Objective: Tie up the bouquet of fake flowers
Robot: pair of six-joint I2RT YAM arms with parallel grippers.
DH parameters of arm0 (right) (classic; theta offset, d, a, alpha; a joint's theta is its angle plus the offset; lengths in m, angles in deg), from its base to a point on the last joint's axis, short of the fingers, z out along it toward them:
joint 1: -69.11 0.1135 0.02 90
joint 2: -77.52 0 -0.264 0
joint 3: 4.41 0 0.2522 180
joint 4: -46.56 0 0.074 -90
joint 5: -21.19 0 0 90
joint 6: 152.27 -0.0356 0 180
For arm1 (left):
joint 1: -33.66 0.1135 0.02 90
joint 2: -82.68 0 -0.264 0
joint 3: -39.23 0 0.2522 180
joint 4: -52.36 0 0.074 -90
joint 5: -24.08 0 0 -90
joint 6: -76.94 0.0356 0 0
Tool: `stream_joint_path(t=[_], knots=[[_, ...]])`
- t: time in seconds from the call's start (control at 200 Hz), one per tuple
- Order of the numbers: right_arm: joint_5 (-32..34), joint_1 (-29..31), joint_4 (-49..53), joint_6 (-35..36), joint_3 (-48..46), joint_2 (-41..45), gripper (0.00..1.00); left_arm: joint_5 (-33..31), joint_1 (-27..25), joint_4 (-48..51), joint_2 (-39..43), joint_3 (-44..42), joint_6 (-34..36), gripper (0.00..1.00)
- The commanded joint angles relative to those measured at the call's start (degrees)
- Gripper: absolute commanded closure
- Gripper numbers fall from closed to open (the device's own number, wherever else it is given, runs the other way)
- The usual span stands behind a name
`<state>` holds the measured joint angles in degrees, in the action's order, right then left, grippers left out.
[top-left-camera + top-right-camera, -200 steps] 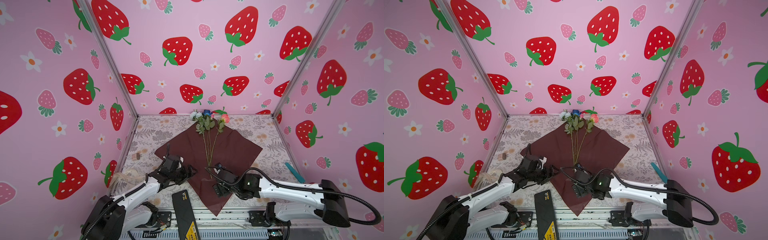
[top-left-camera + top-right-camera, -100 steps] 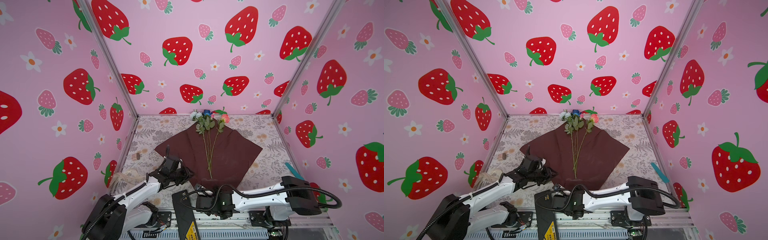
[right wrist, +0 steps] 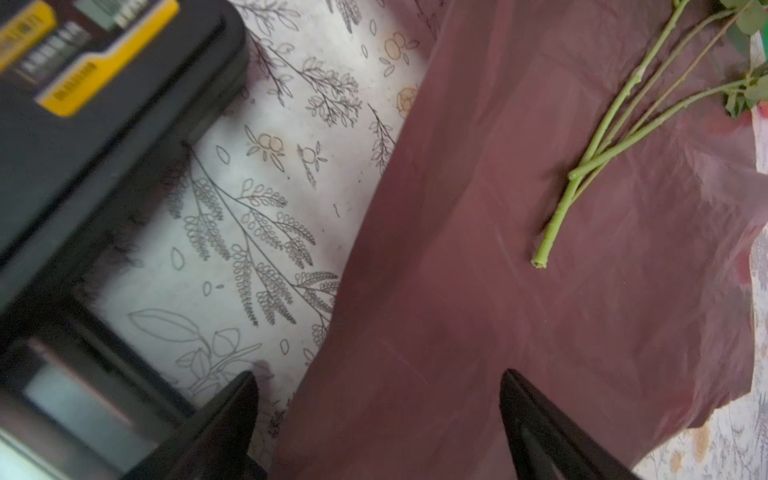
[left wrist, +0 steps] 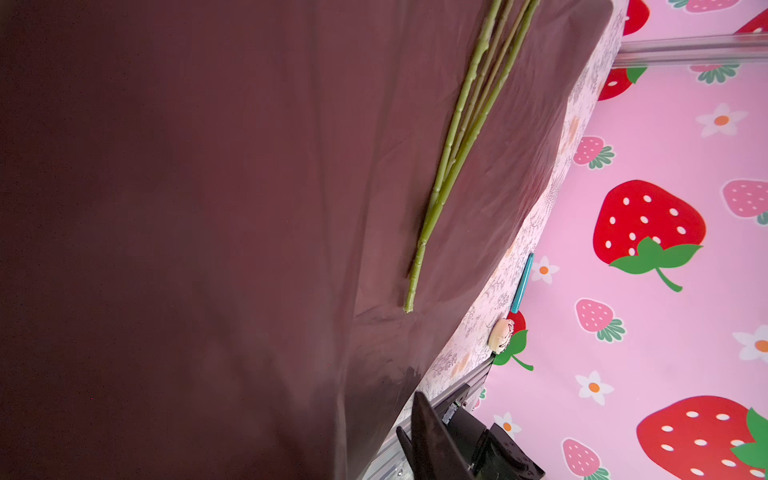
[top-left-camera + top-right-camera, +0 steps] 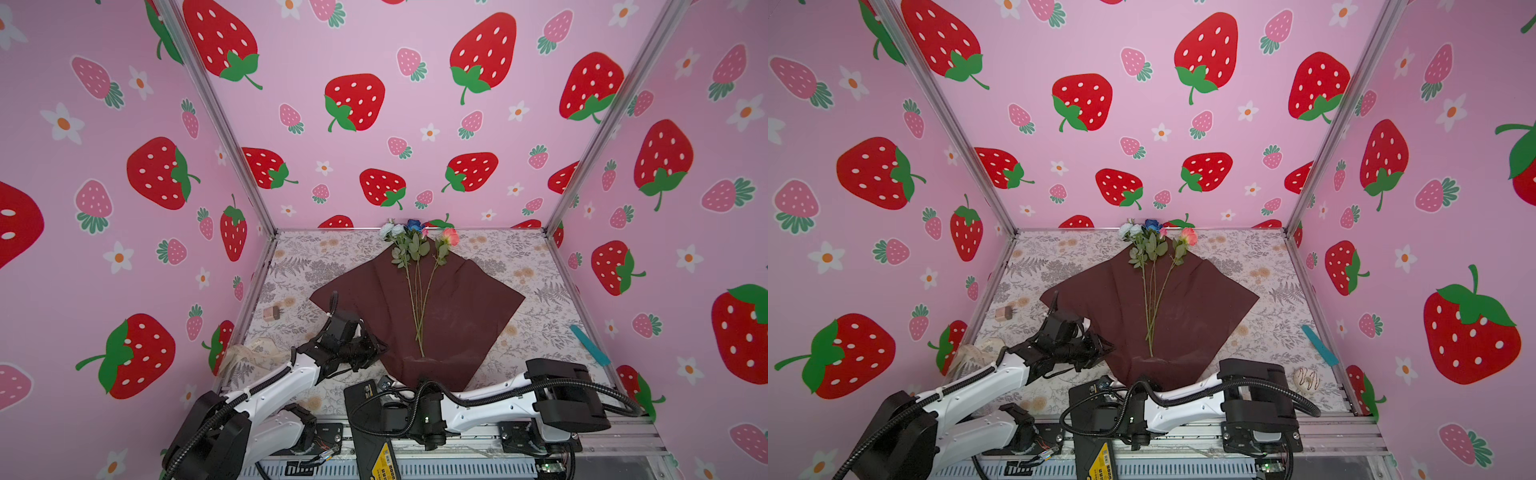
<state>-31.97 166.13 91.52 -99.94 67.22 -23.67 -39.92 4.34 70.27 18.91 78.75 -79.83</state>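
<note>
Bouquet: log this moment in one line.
flowers flat on open wrapping paper, untied | left gripper at paper's left edge, jaws unclear | right gripper at near corner, jaws open

Both top views look down from high at the near side of the wrapping paper (image 5: 457, 299); both wrist cameras sit close over it, sharing the stems (image 4: 463, 137).

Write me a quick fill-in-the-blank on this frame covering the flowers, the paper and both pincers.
1. The flowers lie ____ the dark red wrapping paper, not yet wrapped.
2. The right pincer is ____, at the paper's near corner.
3. The left pincer is at the paper's ____ edge.
4. The teal strip lies on the robot's ____ side.

Missing words: on; open; left; right.
</note>
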Motion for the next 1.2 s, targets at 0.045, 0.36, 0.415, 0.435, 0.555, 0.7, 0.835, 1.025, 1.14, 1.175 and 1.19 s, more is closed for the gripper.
stream_joint_path(t=[0.045,0.36,0.415,0.435,0.555,0.7,0.835,1.025,1.14,1.175,1.19], knots=[[2.79,0.24,6.74,-8.58,-3.05,2.38,0.11,-0.07,-0.03,1.55,0.4,1.05,-1.47,0.66],[5.82,0.13,13.06,-18.39,-8.4,6.08,0.05,-0.87,0.58,3.98,-0.67,1.91,-1.18,0.65],[6.71,-0.17,12.83,-18.84,-8.47,6.09,0.04,-1.02,0.58,4.63,-0.69,2.18,-0.94,0.63],[7.14,-0.39,12.74,-18.99,-8.37,6.04,0.03,-1.1,0.59,4.79,-0.66,2.19,-0.92,0.62],[9.13,-1.75,12.37,-19.28,-8.04,5.98,0.0,-2.66,0.58,6.04,0.17,1.61,-1.11,0.61],[10.09,-3.03,12.39,-18.19,-8.2,6.87,0.0,-4.18,0.94,7.1,-0.13,1.32,-0.59,0.72],[10.05,-3.32,13.76,-18.13,-8.21,7.94,0.0,-4.51,1.59,6.54,-1.48,1.64,-0.05,0.86],[9.91,-4.0,16.25,-19.49,-8.73,9.15,0.0,-6.39,2.34,10.06,-2.7,3.63,2.27,1.0],[10.27,-5.14,17.43,-20.07,-9.0,10.25,0.0,-7.21,2.61,12.34,-2.37,4.29,3.04,1.0],[10.42,-5.58,17.49,-20.01,-9.08,10.68,0.0,-7.21,2.61,12.68,-2.33,4.3,3.04,1.0],[10.49,-5.87,17.45,-19.99,-9.06,10.87,0.0,-7.2,2.6,12.79,-2.25,4.15,3.0,1.0]])
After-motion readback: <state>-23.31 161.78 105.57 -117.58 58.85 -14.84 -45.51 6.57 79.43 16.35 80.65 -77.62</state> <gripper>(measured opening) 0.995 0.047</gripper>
